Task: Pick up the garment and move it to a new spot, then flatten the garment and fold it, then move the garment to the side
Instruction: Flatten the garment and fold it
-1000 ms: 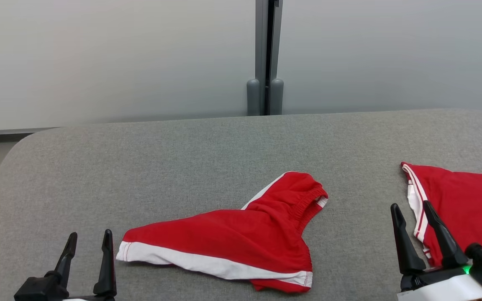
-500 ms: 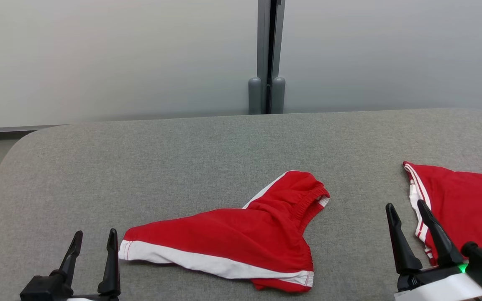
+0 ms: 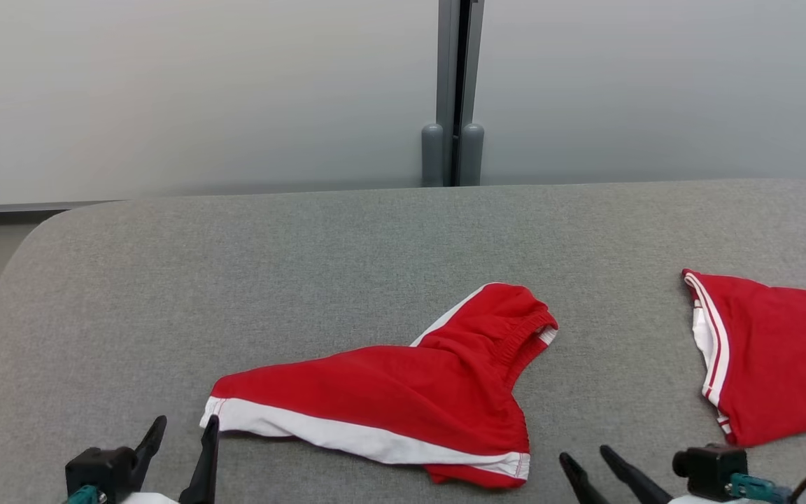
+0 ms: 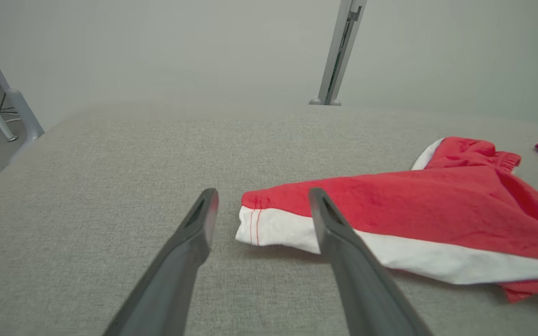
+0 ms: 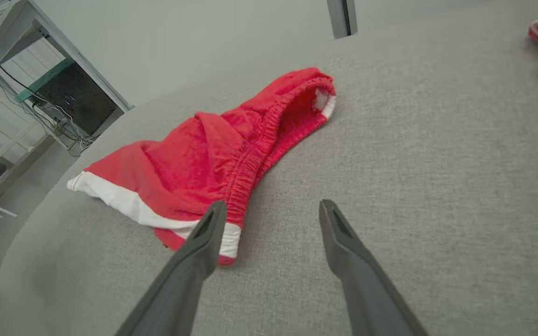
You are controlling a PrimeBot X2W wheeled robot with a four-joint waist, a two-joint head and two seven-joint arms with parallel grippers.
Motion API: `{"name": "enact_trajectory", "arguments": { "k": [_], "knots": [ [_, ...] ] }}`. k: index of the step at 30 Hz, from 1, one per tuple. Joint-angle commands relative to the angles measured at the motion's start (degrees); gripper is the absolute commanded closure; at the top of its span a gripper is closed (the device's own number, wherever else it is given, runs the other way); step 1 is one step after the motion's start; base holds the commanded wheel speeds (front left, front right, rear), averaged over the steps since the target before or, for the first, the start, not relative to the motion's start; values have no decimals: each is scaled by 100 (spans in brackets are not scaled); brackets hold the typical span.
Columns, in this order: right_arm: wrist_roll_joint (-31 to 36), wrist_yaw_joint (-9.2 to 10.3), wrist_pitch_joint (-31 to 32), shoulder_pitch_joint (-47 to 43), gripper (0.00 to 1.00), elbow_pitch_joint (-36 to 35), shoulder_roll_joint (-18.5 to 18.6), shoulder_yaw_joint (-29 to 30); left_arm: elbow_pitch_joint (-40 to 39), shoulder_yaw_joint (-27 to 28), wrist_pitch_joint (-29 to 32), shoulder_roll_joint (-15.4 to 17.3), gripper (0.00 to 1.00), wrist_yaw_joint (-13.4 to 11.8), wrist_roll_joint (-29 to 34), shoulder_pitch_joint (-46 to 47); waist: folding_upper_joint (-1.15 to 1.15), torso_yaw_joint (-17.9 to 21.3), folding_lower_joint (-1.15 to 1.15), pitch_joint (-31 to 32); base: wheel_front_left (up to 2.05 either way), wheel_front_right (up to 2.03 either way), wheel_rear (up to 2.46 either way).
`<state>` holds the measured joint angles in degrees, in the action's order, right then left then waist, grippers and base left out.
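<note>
The garment (image 3: 403, 399) is a pair of red shorts with white trim, lying crumpled on the grey padded table (image 3: 270, 266) near its front middle. Its elastic waistband points to the back right. My left gripper (image 3: 186, 427) is open at the lower left, just short of the white hem corner; in the left wrist view the garment (image 4: 414, 205) lies ahead of the open left gripper (image 4: 263, 196), partly behind the right finger. My right gripper (image 3: 585, 456) is open at the bottom edge, right of the garment. In the right wrist view the right gripper (image 5: 273, 205) stands open beside the garment (image 5: 203, 158).
A second red garment with white stripes (image 3: 774, 357) lies flat at the table's right edge, apart from the shorts. A grey post (image 3: 453, 91) stands against the pale wall behind the table. The table's left corner is rounded, with floor beyond it.
My right gripper has dropped low and moved left, off the second garment toward the shorts. The left gripper has sunk lower and edged right. The garments lie as before.
</note>
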<state>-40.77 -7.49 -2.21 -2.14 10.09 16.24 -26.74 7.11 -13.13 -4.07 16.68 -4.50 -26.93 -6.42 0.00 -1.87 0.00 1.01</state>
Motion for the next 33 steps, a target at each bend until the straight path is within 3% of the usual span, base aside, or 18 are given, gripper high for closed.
{"name": "enact_trajectory", "arguments": {
  "k": [1, 8, 14, 33],
  "knots": [
    [-142, -3, 101, 103, 0, 12, 87, -127, 5, -23, 136, 71, 0, 52, -44, 151, 0, -20, 0, -27, 0, 0, 0],
    [-923, -3, 383, 512, 0, 265, 255, -848, 12, -202, 980, 282, 0, 293, -250, 424, 0, -136, 0, -276, 0, 0, 0],
    [-1400, -3, 274, 946, 0, 459, 352, -1421, 154, -296, 1252, 411, 0, 514, -307, 803, 0, -205, 0, -537, 0, 0, 0],
    [-2185, -3, -608, 1819, 0, 532, 693, -2841, 1173, -342, 1444, 330, 0, 965, -826, 1429, 0, -82, 0, -820, 0, 0, 0]
  ]
}}
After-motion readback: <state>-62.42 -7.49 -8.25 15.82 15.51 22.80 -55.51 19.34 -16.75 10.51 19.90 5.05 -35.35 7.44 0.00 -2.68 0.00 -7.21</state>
